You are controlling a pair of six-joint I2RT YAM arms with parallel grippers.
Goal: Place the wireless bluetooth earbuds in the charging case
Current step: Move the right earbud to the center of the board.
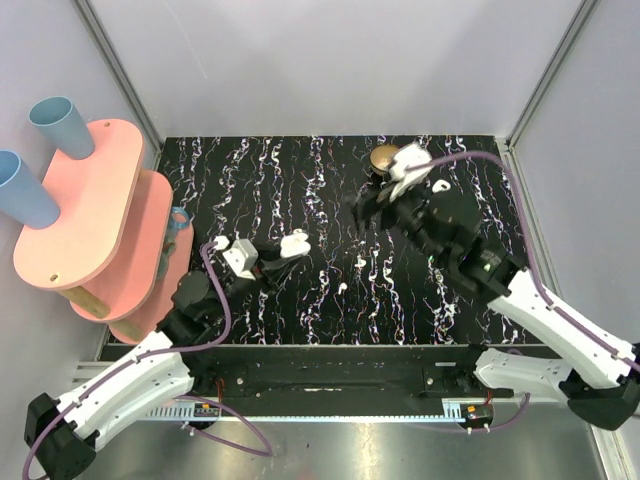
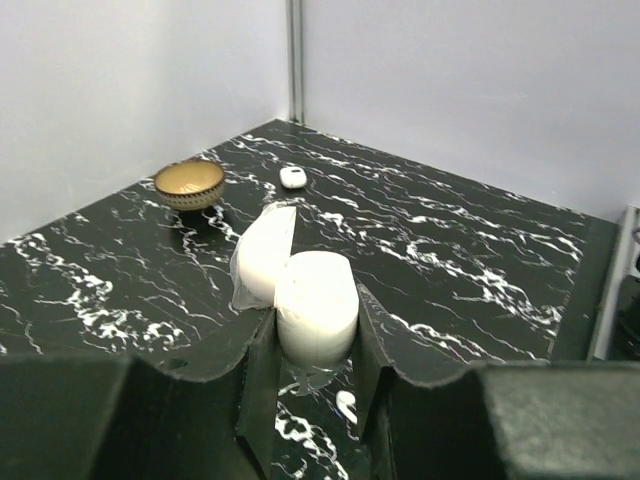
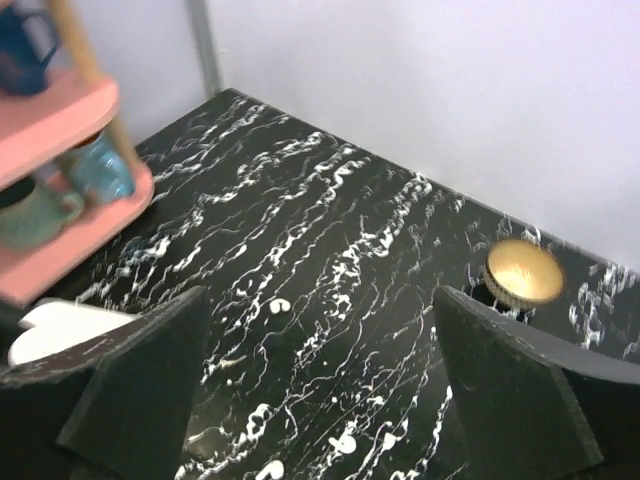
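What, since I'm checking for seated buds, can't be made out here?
- Inside the charging case: left wrist view shows only plain white; any seated bud can't be told.
- The case, right wrist view: mostly behind a finger.
- Gold bowl, top view: partly under the right arm.

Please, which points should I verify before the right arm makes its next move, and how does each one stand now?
1. Grip: left gripper shut on charging case: ok.
2. Access: lid open: ok.
3. Picker: right gripper open, empty: ok.
4. Target: nearer earbud lies free: ok.
5. Other: farther earbud apart from gold bowl: ok.
6. Seats: sockets empty: cannot tell.
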